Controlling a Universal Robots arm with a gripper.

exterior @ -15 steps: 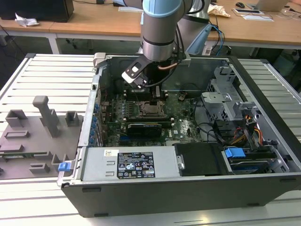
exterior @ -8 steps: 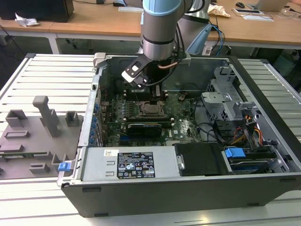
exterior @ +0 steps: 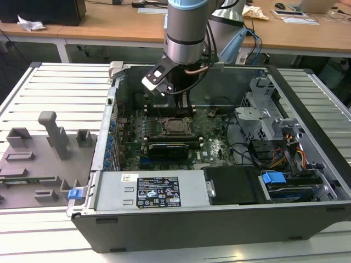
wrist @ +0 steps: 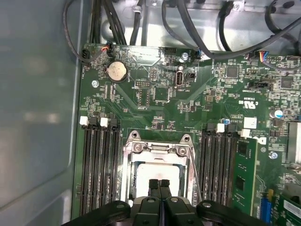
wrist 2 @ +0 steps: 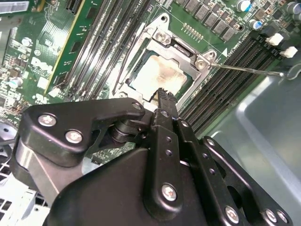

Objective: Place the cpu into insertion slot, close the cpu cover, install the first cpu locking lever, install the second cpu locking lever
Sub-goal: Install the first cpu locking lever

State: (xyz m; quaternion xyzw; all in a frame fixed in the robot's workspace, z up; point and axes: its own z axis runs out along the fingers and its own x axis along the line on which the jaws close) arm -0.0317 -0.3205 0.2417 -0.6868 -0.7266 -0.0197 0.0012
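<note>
Cpu [wrist: 155, 173] lies flat within the window of the cover [wrist: 157, 147], and the pincer [wrist: 160, 184], pinched fully closed on nothing, is poised at that window's edge, so a push landing on the cpu instead of the cover could, I judge, tilt it and bend pins beneath.

Your cpu cover [wrist: 160, 149] is bright, polished metal; the cpu [wrist: 157, 172] inside it has a dull, smeared metal top. Your gripper [wrist: 159, 182] is matt black with shiny screw heads [wrist 2: 169, 191]. The circuit board [wrist: 155, 94] is glossy green. In the exterior view the case [exterior: 219, 219] is matt grey metal, and the desk [exterior: 109, 27] at its twelve o'clock looks wooden.
</note>
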